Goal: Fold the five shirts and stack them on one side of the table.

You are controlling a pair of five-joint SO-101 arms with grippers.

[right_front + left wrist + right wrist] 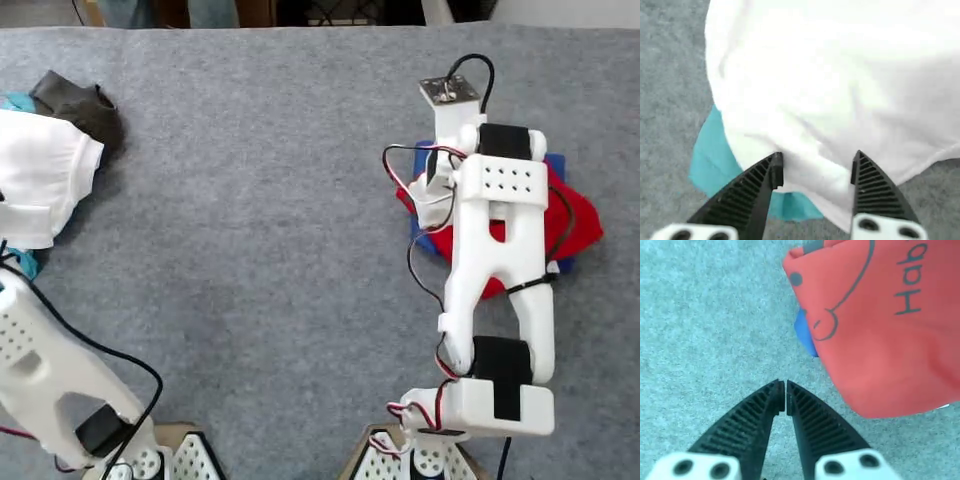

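Note:
A white shirt (40, 175) lies crumpled at the table's left edge, over a teal shirt (710, 155) and next to a dark shirt (85, 105). My left gripper (815, 172) is open just above the white shirt's hem, one finger near the teal cloth. On the right side, a folded red shirt (575, 225) rests on a blue shirt (804, 332). The right arm (495, 250) stretches over that stack. My right gripper (785, 387) is shut and empty, over bare carpet beside the red shirt's (880, 330) corner.
Grey carpet (270, 230) covers the table, with a wide open stretch between the two piles. The left arm (40, 370) rises from the near left corner. Cables (415, 255) loop beside the right arm.

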